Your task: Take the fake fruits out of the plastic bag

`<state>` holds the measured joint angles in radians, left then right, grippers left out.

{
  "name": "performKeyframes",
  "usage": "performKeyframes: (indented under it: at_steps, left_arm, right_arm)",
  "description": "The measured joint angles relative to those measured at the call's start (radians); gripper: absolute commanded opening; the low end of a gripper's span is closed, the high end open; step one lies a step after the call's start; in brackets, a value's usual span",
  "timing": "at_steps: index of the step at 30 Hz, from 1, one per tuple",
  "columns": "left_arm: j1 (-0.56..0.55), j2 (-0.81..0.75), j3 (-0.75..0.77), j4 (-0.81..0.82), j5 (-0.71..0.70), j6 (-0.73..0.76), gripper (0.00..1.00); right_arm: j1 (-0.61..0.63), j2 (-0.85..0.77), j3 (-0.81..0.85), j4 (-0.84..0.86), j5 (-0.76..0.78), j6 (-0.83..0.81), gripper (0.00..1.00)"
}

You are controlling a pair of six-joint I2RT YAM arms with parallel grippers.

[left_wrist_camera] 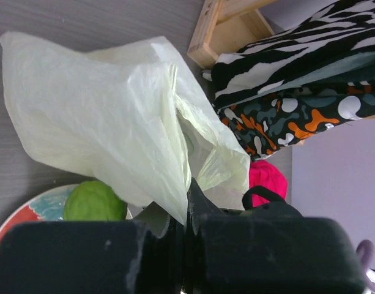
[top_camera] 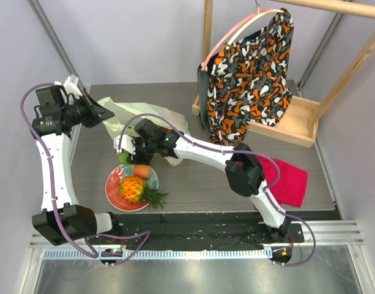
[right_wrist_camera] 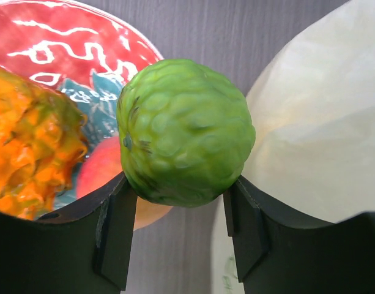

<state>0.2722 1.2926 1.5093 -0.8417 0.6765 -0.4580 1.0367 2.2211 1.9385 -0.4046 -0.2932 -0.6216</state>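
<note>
My right gripper [right_wrist_camera: 180, 185] is shut on the bumpy green round fruit [right_wrist_camera: 184, 131], holding it by its sides just above the edge of the red-and-teal plate [right_wrist_camera: 65, 43]. The orange pineapple [right_wrist_camera: 28, 147] and a pink-orange peach [right_wrist_camera: 98, 171] lie on that plate. From above, the green fruit [top_camera: 124, 157] hangs between the plate [top_camera: 117, 195] and the plastic bag [top_camera: 144, 119]. My left gripper [left_wrist_camera: 186, 214] is shut on a fold of the pale translucent bag [left_wrist_camera: 114, 122], holding it up off the table. I cannot see whether anything is inside the bag.
A wooden rack [top_camera: 285, 125] with an orange-black-white garment [top_camera: 251, 73] on a hanger stands at the back right. A red cloth [top_camera: 288, 177] lies right of the right arm. The left arm [top_camera: 52, 116] rises along the table's left side.
</note>
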Motion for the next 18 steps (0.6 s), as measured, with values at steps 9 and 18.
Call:
performKeyframes:
  at_steps: [9,18]
  left_arm:
    - [0.023,0.002,-0.065,0.017,0.036,-0.053,0.0]
    - [0.037,0.006,-0.066,0.036,0.051,-0.06,0.0]
  right_arm:
    - [0.03,0.0,-0.048,0.13,0.008,-0.104,0.46]
    - [0.058,0.014,-0.122,0.211,-0.019,-0.101,0.59]
